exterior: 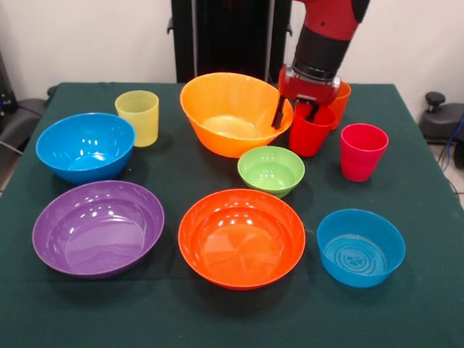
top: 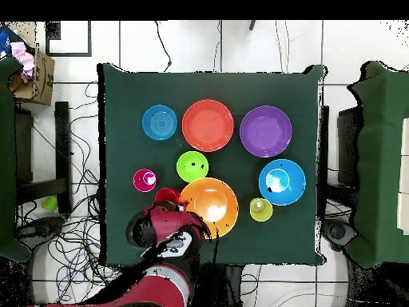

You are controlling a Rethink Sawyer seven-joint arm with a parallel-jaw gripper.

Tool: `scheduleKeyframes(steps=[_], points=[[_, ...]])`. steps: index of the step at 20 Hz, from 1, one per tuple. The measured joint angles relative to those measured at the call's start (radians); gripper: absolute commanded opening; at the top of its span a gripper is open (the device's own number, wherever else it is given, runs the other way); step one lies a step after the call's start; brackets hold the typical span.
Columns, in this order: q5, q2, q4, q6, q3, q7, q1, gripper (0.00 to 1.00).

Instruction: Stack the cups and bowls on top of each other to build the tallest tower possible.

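Observation:
My gripper (exterior: 296, 113) is open, low at the red cup (exterior: 312, 132). One finger hangs inside the large yellow-orange bowl (exterior: 230, 116), the other over the cup's mouth. The orange cup (exterior: 341, 97) stands just behind, partly hidden by the gripper. The magenta-pink cup (exterior: 362, 151) stands to the right and the yellow cup (exterior: 138, 116) at the far left. The small green bowl (exterior: 271, 170), two blue bowls (exterior: 85, 146) (exterior: 360, 246), the purple bowl (exterior: 98, 226) and the orange-red bowl (exterior: 241, 238) all sit upright and apart. In the overhead view the arm covers part of the red cup (top: 166, 195).
The dark green table (exterior: 420, 304) carries everything. The robot's black pedestal (exterior: 225, 36) stands behind it. In the overhead view chairs (top: 375, 160) stand at both sides and cables lie on the floor around the table.

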Motion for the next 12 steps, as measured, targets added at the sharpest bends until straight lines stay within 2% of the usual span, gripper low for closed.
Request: scheduleKeyframes(steps=[4, 12], points=[[0.015, 0.023, -0.023, 0.0, -0.013, 0.0, 0.018, 1.0], [0.047, 0.018, -0.036, 0.011, -0.029, 0.0, 0.027, 1.0]])
